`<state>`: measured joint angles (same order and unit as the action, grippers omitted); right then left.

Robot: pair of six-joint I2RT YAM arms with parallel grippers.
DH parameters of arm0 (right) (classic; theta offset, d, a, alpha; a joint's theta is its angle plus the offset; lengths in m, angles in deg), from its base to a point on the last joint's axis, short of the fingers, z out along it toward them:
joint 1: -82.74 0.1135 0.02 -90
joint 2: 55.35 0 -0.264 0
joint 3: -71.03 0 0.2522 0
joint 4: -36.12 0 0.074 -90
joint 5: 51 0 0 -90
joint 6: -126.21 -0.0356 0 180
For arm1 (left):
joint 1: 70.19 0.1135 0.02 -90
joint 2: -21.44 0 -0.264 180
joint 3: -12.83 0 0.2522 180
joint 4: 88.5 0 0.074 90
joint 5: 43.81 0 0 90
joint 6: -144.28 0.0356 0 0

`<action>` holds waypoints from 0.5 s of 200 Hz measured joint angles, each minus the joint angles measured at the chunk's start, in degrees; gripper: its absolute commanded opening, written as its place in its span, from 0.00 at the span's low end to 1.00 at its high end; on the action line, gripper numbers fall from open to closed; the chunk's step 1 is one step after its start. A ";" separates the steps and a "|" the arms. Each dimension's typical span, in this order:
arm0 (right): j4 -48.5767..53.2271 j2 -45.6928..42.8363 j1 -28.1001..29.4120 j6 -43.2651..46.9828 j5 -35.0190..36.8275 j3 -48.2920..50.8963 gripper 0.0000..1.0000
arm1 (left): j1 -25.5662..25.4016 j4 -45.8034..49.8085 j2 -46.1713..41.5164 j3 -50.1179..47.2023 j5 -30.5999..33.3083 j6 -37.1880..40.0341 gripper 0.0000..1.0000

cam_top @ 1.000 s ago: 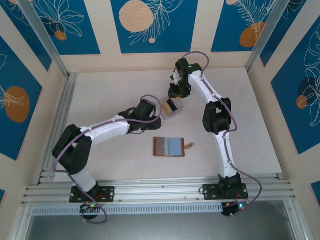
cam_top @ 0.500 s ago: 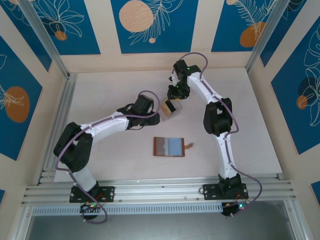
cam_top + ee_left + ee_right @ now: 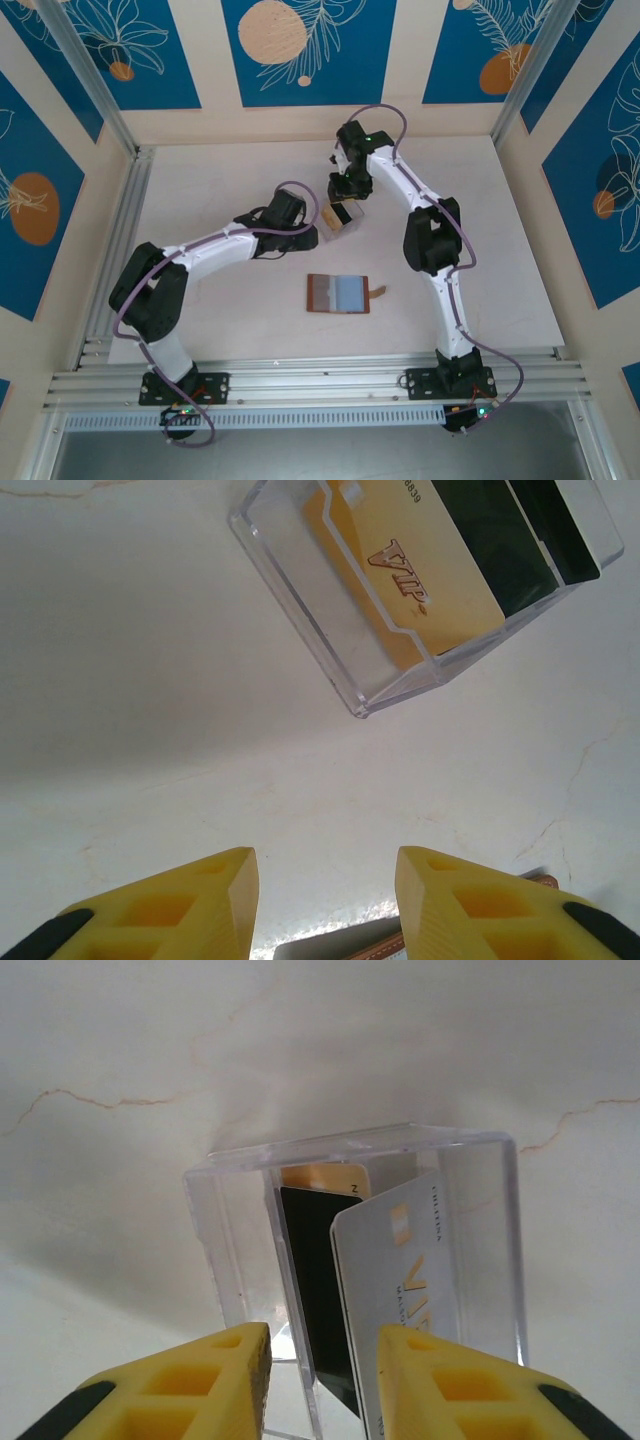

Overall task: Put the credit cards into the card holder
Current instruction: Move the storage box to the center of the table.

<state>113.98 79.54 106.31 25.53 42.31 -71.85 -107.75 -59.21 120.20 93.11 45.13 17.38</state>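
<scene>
The credit cards stand on edge in a clear plastic box (image 3: 342, 217): a tan VIP card (image 3: 420, 575), a black card (image 3: 315, 1280) and a pale grey card (image 3: 400, 1290). The card holder (image 3: 338, 293), a brown wallet, lies open flat nearer the arms, blue-grey lining up, tab to the right. My right gripper (image 3: 322, 1370) hangs open right over the box (image 3: 230, 1250), its fingers either side of the black card's edge. My left gripper (image 3: 325, 900) is open and empty beside the box (image 3: 330, 630), over bare table; the wallet's edge (image 3: 340, 945) peeks in below it.
The white table (image 3: 220, 180) is walled at the back and sides by blue patterned panels. An aluminium rail (image 3: 310, 375) runs along the near edge by the arm bases. Open tabletop lies left of the box and right of the wallet.
My right gripper has shifted slightly left over the box. The left arm has barely moved. The wallet has not moved.
</scene>
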 measured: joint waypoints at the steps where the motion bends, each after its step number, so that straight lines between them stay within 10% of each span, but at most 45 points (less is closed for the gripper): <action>1: 0.00 0.02 0.02 0.02 0.02 -0.02 0.33 | 0.00 -0.02 0.00 -0.04 -0.02 0.00 0.41; 100: 0.79 1.53 -0.20 1.31 2.67 -1.57 0.00 | 0.83 0.28 0.11 -0.07 -0.24 0.02 0.42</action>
<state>114.77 81.07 106.12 26.84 44.97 -73.42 -106.92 -58.92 120.31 93.04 44.89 17.40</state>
